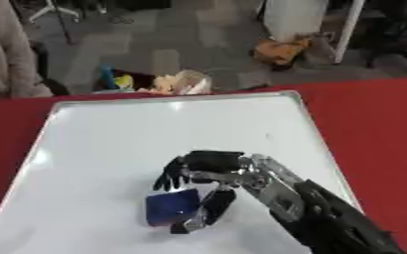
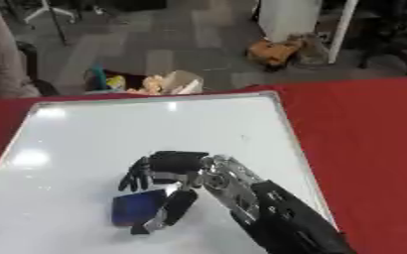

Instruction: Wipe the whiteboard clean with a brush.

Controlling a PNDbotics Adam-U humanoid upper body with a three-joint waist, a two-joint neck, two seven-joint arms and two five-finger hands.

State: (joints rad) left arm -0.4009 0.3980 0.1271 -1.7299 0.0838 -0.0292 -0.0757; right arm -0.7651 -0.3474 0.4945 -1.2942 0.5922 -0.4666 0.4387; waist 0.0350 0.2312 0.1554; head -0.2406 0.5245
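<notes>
The right hand (image 1: 209,173), fingers curled, is at the blue brush (image 1: 169,208) on the whiteboard (image 1: 155,134).

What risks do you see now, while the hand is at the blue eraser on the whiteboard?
The right hand does not grip the blue eraser yet, so it may slip away. The whiteboard lies loose on the red table, so a sweep may push it.
</notes>
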